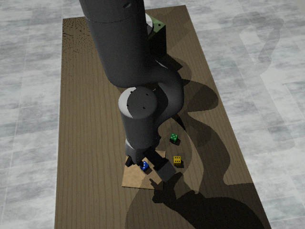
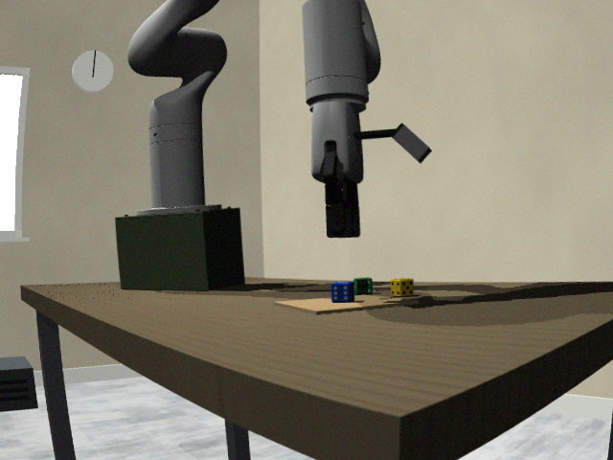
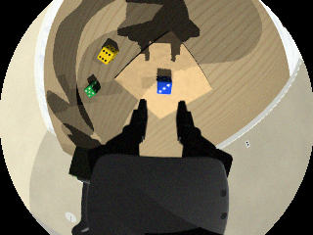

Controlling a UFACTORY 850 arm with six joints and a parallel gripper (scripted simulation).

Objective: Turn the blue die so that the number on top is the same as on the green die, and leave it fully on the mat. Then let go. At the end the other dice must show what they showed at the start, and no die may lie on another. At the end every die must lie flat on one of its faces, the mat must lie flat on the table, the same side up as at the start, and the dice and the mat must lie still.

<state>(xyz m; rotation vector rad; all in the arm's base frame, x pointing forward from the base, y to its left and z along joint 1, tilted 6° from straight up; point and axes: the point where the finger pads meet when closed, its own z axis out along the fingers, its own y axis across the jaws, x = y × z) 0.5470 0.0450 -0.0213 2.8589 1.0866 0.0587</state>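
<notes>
The blue die [image 1: 144, 165] [image 2: 342, 291] [image 3: 164, 86] lies flat on the tan mat [image 1: 133, 178] [image 2: 311, 306] [image 3: 193, 80], near its middle. Its top shows three pips in a diagonal; a side face with six pips shows in the exterior view. The green die [image 1: 173, 138] [image 2: 362, 286] [image 3: 91, 88] lies on the table off the mat, five pips on top. My gripper [image 2: 342, 235] [image 3: 161, 108] is partly open and empty, pointing down, well above the mat and blue die. In the top view the arm hides part of the mat.
The yellow die [image 1: 177, 160] [image 2: 401, 287] [image 3: 107, 55] lies on the table beside the mat, six pips on top, on the same side as the green die. The green base block [image 1: 157, 40] [image 2: 163, 252] stands at the table's far end. Arm shadows cross the table and part of the mat.
</notes>
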